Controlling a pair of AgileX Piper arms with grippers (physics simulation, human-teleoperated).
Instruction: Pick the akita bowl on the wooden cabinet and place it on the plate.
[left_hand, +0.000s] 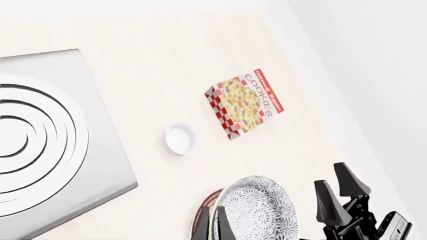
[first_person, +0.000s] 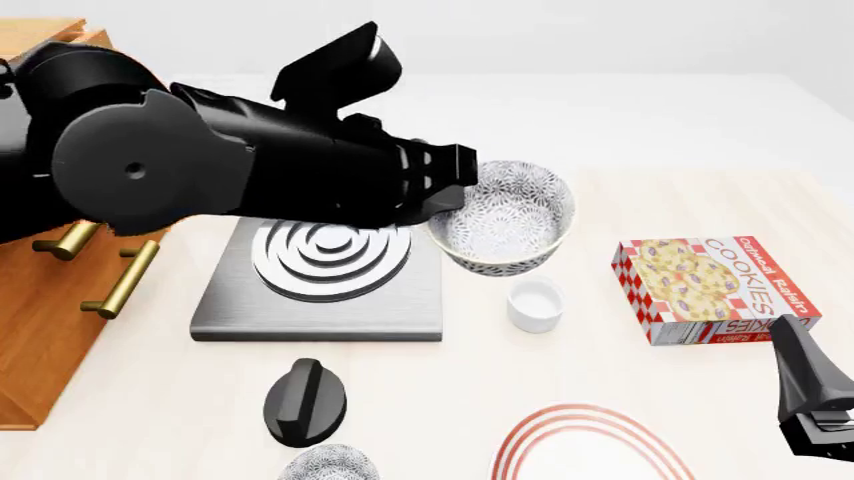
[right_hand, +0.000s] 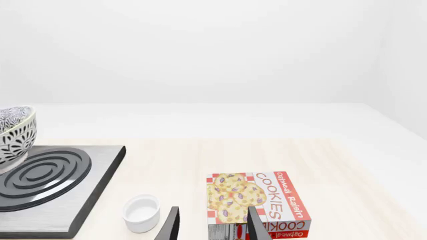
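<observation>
The akita bowl (first_person: 507, 215), black-and-white patterned with a pale rim, hangs in the air over the table beyond the stove's right edge. My left gripper (first_person: 447, 195) is shut on its rim. In the left wrist view the bowl (left_hand: 260, 212) sits against the left gripper (left_hand: 212, 229), with a red-ringed arc of the plate (left_hand: 201, 209) showing behind it. The plate (first_person: 587, 445) lies at the near edge, nearer than the bowl. The wooden cabinet (first_person: 34, 310) stands at the far left, partly hidden by my left arm. My right gripper (right_hand: 213, 227) is open and empty, low at the right (first_person: 811, 400).
A grey stove plate (first_person: 327, 270) lies left of centre, a white ramekin (first_person: 535, 303) sits below the held bowl, and a cookies box (first_person: 714, 290) lies to the right. A black knob-like object (first_person: 304, 400) and a second patterned bowl (first_person: 328, 465) are near the front.
</observation>
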